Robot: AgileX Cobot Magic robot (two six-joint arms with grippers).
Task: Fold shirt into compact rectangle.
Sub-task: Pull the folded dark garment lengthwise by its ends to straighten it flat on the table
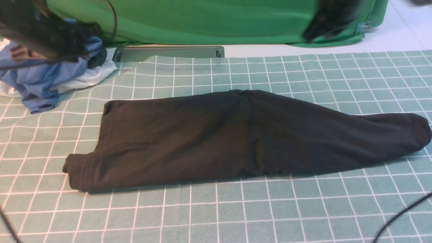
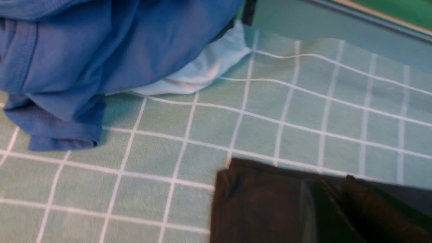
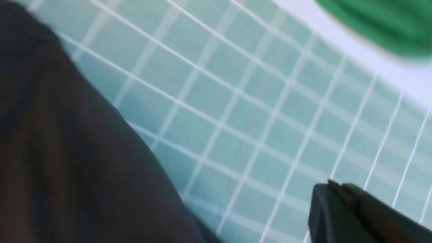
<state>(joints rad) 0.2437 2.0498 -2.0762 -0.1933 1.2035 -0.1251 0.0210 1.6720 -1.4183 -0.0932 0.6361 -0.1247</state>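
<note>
Front view shows the black shirt point(image 1: 236, 138) lying flat as a long folded band on the checked tabletop point(image 1: 236, 216), near the blue garment point(image 1: 44, 81), to its right and closer to the robot. Near the blue garment, the left fingers point(image 2: 378, 216) are blurred; I cannot tell how they stand. Far right of the blue garment, the right fingers point(image 3: 341, 216) are pressed together and hold nothing.
</note>
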